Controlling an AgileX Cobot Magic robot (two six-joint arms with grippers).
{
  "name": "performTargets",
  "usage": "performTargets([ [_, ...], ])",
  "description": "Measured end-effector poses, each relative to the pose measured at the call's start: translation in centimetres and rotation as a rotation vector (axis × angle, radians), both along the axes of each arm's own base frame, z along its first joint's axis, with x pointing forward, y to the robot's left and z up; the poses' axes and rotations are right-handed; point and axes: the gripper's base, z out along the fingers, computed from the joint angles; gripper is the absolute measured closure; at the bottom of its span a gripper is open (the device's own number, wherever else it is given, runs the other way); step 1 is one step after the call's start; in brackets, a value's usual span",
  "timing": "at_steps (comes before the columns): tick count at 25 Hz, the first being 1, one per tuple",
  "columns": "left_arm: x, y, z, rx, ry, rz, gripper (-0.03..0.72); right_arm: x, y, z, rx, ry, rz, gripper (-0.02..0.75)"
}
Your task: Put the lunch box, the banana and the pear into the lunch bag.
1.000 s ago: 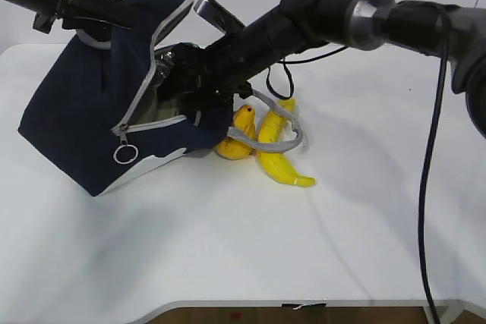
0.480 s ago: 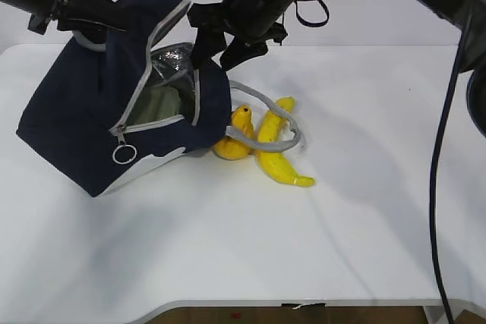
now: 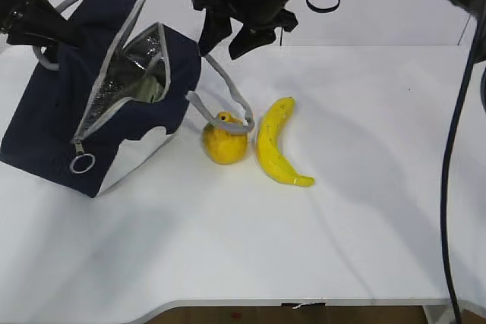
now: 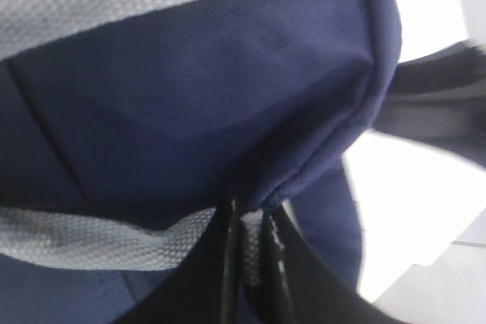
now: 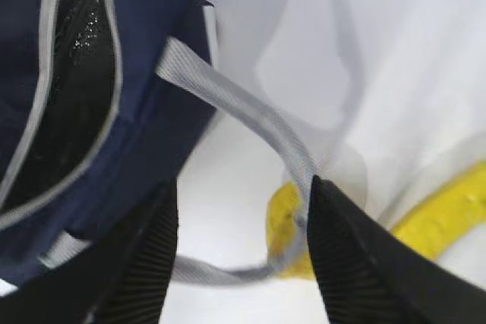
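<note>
The navy lunch bag (image 3: 53, 119) stands tilted at the left, its zipper open and its silvery lining showing. A pale green patch (image 3: 149, 90) shows inside the opening; the rest of the lunch box is hidden. My left gripper (image 3: 36, 26) is shut on the bag's grey handle (image 4: 253, 259) and holds it up. My right gripper (image 3: 228, 34) hangs open and empty above the bag's right edge. The pear (image 3: 224, 142) sits on the table beside the bag, with the other grey handle (image 3: 231, 100) draped over it. The banana (image 3: 275, 146) lies just right of the pear. In the right wrist view the pear (image 5: 282, 227) is below the open fingers (image 5: 144, 256).
A white table (image 3: 250, 248) carries everything. The zipper's ring pull (image 3: 82, 163) hangs at the bag's lower front. The right arm's black cables (image 3: 456, 149) hang down the right side. The table's front edge runs along the bottom.
My right gripper has come out of the bag's opening and risen, empty. The bag has swung left and more upright, uncovering the pear. My left gripper moved left with the handle.
</note>
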Motion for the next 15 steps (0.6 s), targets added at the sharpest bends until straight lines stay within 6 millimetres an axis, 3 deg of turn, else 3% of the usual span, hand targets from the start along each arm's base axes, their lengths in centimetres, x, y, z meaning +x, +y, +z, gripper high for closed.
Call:
performTargets([
  [5, -0.2, 0.8, -0.7, 0.092, 0.036, 0.003, 0.666, -1.0, -0.7, 3.4, 0.001, -0.061, -0.024, 0.300],
  [8, -0.3, 1.1, -0.9, 0.130, 0.051, 0.006, 0.666, -1.8, -1.1, 4.3, -0.010, -0.062, -0.033, 0.300],
  [15, -0.4, 1.2, -1.0, 0.148, 0.058, 0.004, 0.666, -3.3, -2.9, 1.5, -0.183, 0.031, -0.049, 0.300],
])
